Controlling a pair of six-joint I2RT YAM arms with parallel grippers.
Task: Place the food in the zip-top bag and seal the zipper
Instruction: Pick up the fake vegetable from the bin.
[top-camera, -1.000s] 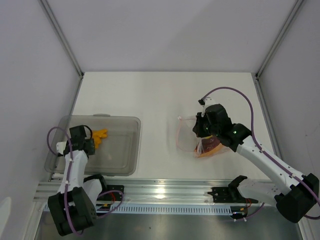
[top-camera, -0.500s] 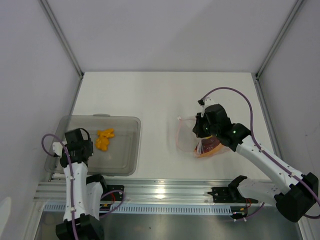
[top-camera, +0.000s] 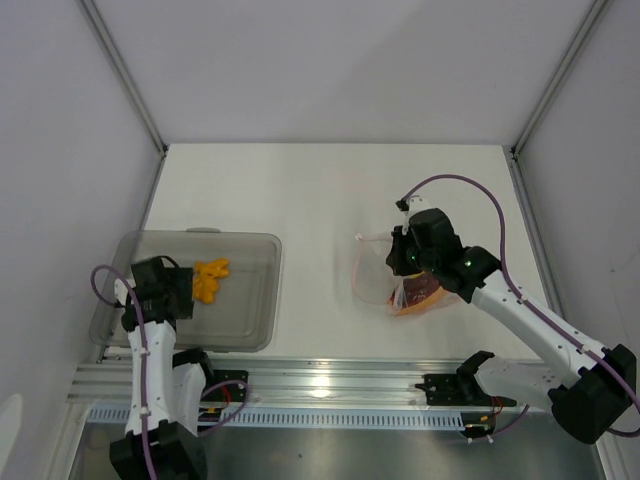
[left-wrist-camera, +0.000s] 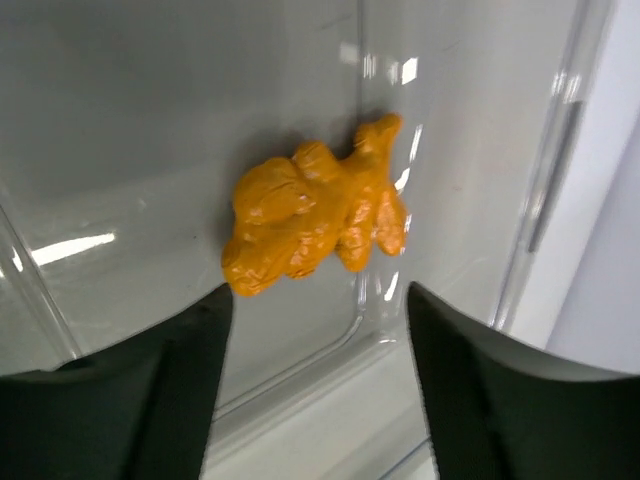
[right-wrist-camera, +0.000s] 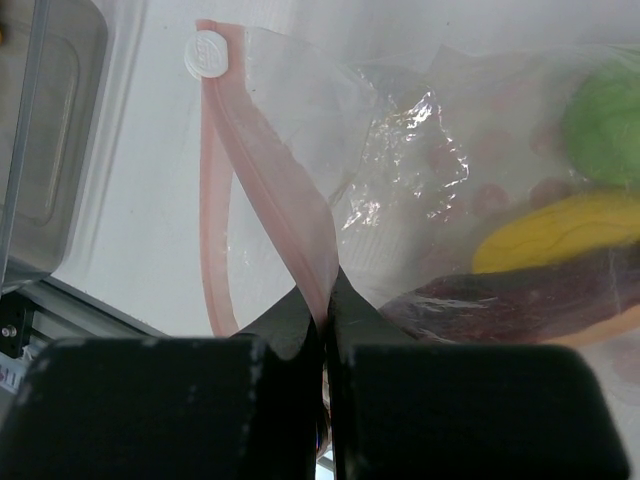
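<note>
Your left gripper (left-wrist-camera: 317, 300) gapes wide near the yellow-orange piece (left-wrist-camera: 315, 225) inside the grey bin (top-camera: 250, 300); your right gripper (right-wrist-camera: 328, 300) pinches the zipper (right-wrist-camera: 272, 190).

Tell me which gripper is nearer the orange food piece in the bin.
Left. The left gripper sits open right beside the orange food piece; the right gripper is far across the table, shut on the zipper.

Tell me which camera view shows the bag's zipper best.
The right wrist view: the zipper shows close up as an open pink loop with its white slider on top, and the right gripper pinches it between its fingers. The top external view shows only a thin pink curve. The left wrist view misses it.
</note>
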